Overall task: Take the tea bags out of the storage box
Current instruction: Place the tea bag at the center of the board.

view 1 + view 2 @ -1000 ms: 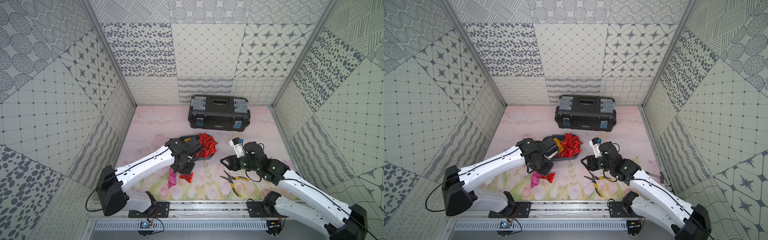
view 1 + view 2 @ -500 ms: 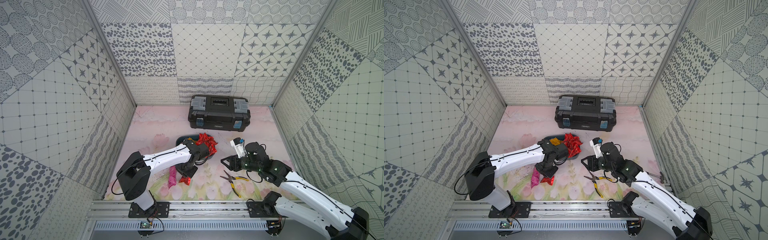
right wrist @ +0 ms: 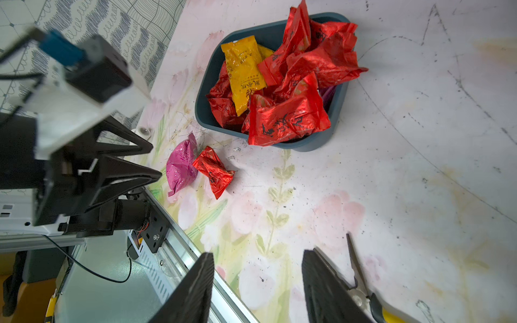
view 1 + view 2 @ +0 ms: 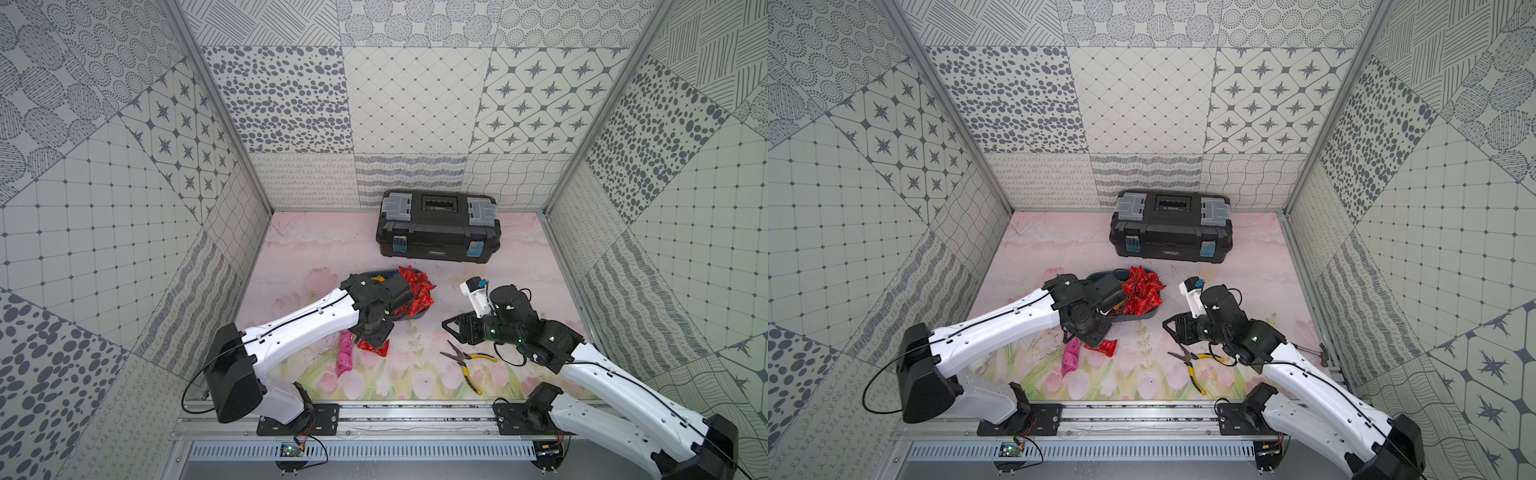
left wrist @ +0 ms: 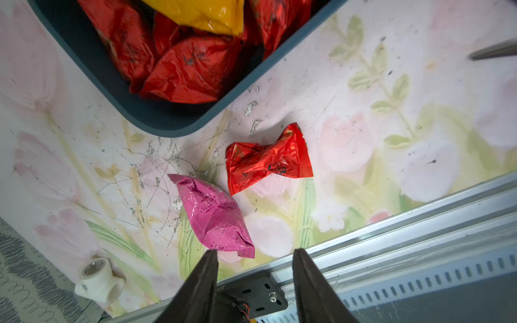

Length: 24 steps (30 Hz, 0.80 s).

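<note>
Below left pincer, red tea bag

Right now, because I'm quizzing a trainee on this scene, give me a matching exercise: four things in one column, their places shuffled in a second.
1. pink tea bag
2. yellow tea bag
3. pliers
4. toolbox

A. at the far end of the table
B. inside the storage box
C. on the table, beside a loose red tea bag
D. on the table, away from every tea bag

Pairs: 1-C, 2-B, 3-D, 4-A
</note>
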Each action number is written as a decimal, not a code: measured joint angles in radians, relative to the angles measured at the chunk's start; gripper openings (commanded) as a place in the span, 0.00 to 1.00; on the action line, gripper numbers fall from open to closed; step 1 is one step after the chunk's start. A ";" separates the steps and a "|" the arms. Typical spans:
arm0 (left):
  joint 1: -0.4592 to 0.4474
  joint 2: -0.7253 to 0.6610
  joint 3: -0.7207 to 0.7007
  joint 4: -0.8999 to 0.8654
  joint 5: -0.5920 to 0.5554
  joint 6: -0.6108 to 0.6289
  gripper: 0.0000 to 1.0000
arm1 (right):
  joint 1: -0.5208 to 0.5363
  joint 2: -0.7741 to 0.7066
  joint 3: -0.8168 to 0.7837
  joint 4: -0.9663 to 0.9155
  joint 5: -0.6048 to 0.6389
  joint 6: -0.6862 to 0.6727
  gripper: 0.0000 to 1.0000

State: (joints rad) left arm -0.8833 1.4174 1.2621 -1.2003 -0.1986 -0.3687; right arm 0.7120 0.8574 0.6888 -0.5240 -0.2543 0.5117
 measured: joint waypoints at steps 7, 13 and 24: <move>0.001 -0.223 -0.118 0.153 -0.035 -0.129 0.49 | 0.000 0.083 0.087 -0.035 -0.009 -0.052 0.56; 0.072 -0.403 -0.328 0.349 -0.043 -0.284 0.49 | 0.000 0.291 0.276 -0.052 -0.007 -0.222 0.57; 0.405 -0.396 -0.467 0.589 0.122 -0.547 0.46 | 0.033 0.669 0.589 -0.138 -0.034 -0.570 0.57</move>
State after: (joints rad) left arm -0.4786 1.0214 0.7948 -0.6117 -0.0765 -0.9157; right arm 0.7448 1.5269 1.2774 -0.6624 -0.2882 -0.0582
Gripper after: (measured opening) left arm 0.466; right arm 0.566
